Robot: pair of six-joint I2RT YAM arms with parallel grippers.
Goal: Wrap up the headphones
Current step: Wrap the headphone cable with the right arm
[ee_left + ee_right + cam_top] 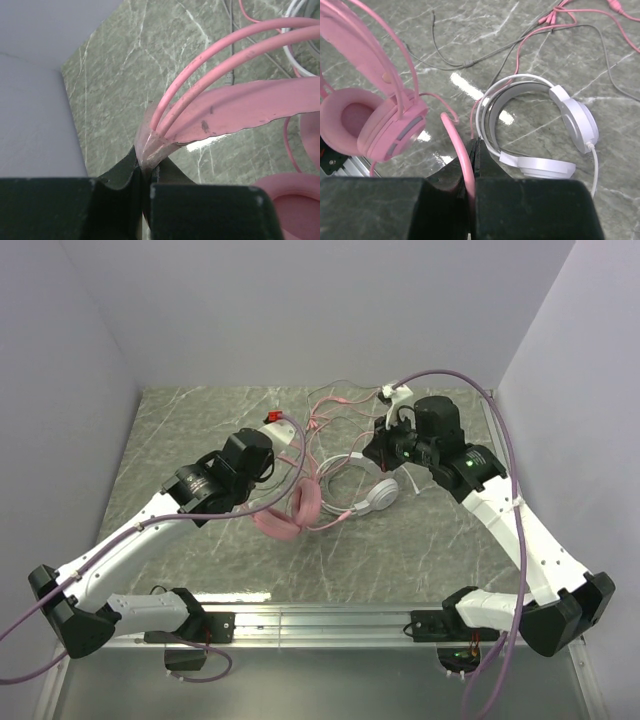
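Pale lavender walls [300, 300] box a grey-green marbled tabletop [200, 425]. Centre: pink over-ear headset [303, 506], headband [240, 105] clenched by left gripper [147, 167]; white headset [378, 498] at its three o'clock; right gripper [474, 150] clamps the thin pink cable [456, 132].

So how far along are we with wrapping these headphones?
Nothing looks wrapped yet. In hand: the left tool is shut on the pink headset's headband, the right tool on its pink cable. Left: winding that cable, whose far end sprawls loose on the table, then the white headset, not yet gripped.
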